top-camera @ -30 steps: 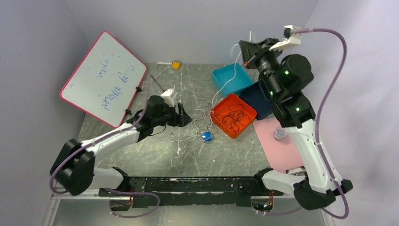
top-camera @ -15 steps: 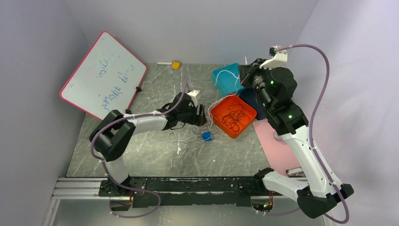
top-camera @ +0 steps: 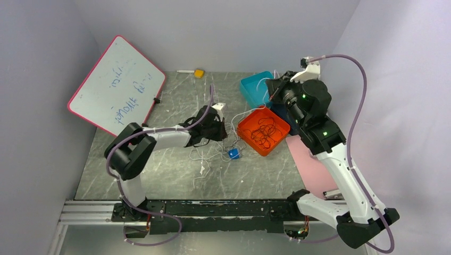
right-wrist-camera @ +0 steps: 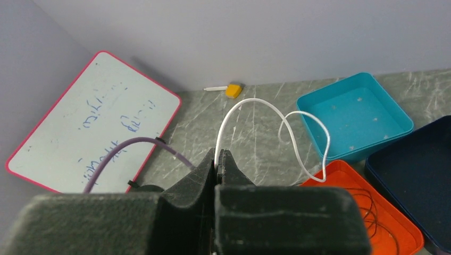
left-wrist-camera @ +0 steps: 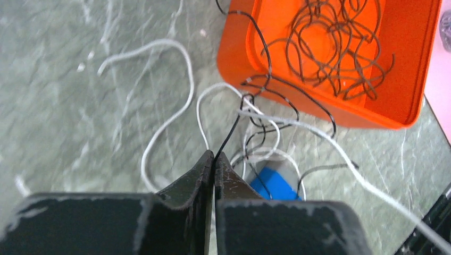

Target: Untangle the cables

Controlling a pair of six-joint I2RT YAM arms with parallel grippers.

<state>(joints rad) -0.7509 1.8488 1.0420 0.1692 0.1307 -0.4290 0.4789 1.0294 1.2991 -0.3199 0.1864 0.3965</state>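
Note:
A loose tangle of white and black cables [top-camera: 219, 147] lies on the grey table left of the orange tray [top-camera: 281, 142]. In that tray sits a coil of black cables [left-wrist-camera: 319, 42]. My left gripper [left-wrist-camera: 215, 154] is low over the tangle and shut on a thin black cable [left-wrist-camera: 232, 133], which runs up toward the tray. My right gripper [right-wrist-camera: 217, 154] is raised over the teal tray [right-wrist-camera: 393, 130] and shut on a white cable [right-wrist-camera: 250, 101]. That cable arcs up and drops to the orange tray's rim.
A pink-edged whiteboard [top-camera: 114, 87] leans at the back left. A navy tray [right-wrist-camera: 420, 180] sits right of the orange one, with a pink mat [top-camera: 314, 167] in front. A small blue block [top-camera: 233, 153] lies in the tangle. A yellow piece [top-camera: 199, 73] lies at the back.
My left arm reached right to the tangle and its jaws closed on the black cable. My right arm came down and left a little, still holding the white cable.

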